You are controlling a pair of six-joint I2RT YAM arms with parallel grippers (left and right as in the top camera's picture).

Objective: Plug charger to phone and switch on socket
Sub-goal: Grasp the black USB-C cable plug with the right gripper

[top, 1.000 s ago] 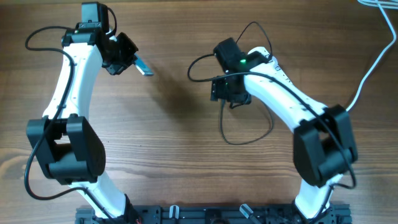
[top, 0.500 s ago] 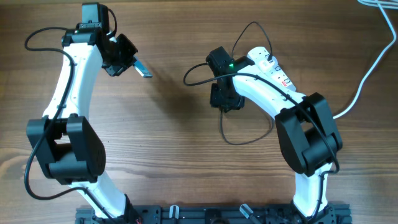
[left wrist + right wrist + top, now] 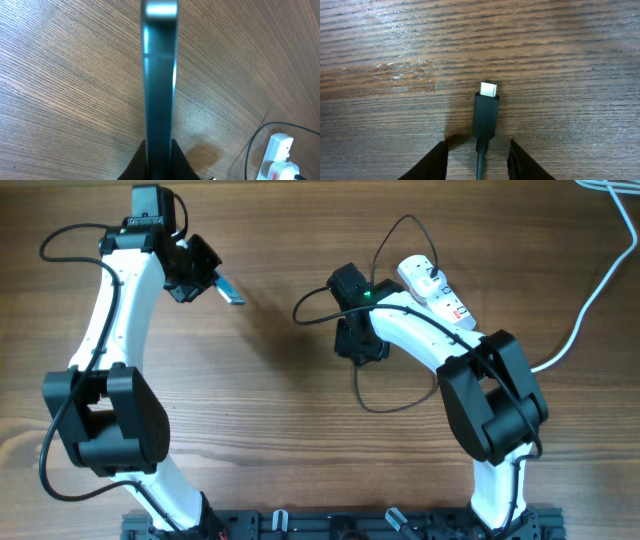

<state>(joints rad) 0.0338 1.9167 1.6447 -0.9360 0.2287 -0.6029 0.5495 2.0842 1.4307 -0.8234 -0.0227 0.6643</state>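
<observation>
At a wooden table (image 3: 280,410), the left gripper (image 3: 208,276) is clamped on one end of the phone (image 3: 231,289), well left of the other task items. The left wrist view shows the phone's slim teal edge (image 3: 160,75) running straight out from the closed fingers (image 3: 142,162). Across the table, the right gripper (image 3: 357,345) sits low over the wood just left of the socket (image 3: 437,286). The socket is a white power strip that lies at an angle, with a plug in its upper end and red switch marks along it. In the right wrist view, the charger (image 3: 486,115) points away from the camera with its metal tip bare. The two fingers (image 3: 434,162) stand apart on either side of the thin cable, and wood shows between each finger and the cable. The black cable (image 3: 400,408) loops below the right arm and arcs above the socket. A thick white cord (image 3: 600,270) trails off toward the upper right corner.
</observation>
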